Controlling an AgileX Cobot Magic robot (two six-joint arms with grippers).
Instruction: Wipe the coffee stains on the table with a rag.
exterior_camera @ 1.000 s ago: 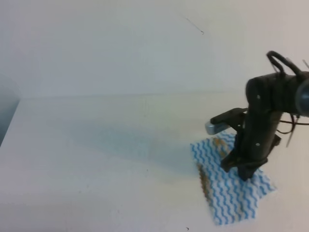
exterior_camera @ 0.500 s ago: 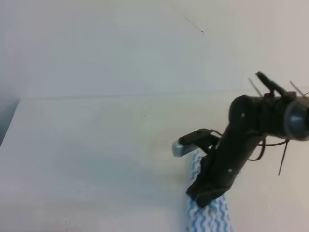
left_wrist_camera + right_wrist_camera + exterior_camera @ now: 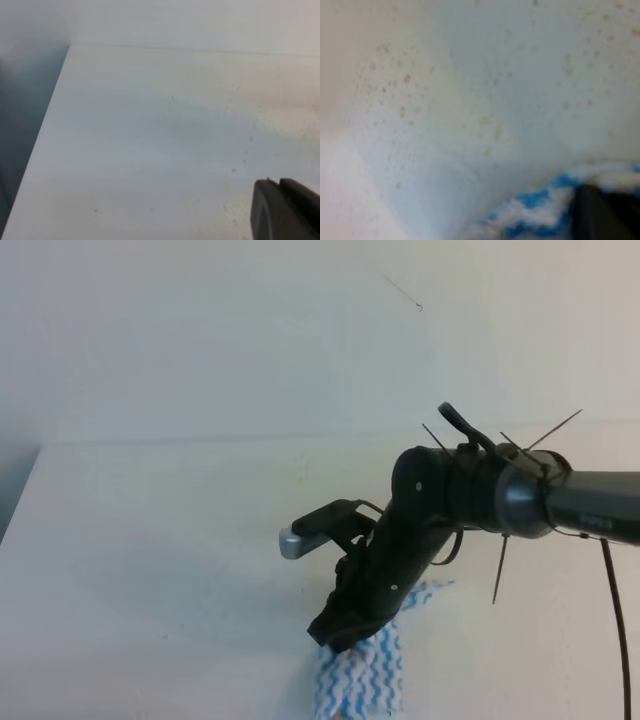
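My right gripper (image 3: 338,633) reaches across the middle of the white table (image 3: 150,540) and presses down near its front edge. It is shut on the blue and white striped rag (image 3: 365,680), which trails bunched beneath and to the right of it. In the right wrist view the rag (image 3: 540,212) lies at the bottom beside a dark fingertip (image 3: 605,215). The coffee stains show only as scattered tan specks (image 3: 402,80) on the wet tabletop ahead of the rag. A dark part of the left gripper (image 3: 282,210) shows at the lower right of the left wrist view; its jaws are hidden.
A pale wall (image 3: 250,330) rises behind the table. The table's left edge (image 3: 45,130) drops to a dark gap. Loose cables and zip-tie ends (image 3: 500,560) stick out from the right arm's wrist.
The right gripper has swept left and toward the front edge, dragging the rag with it; the rag went from spread flat to bunched under the gripper.
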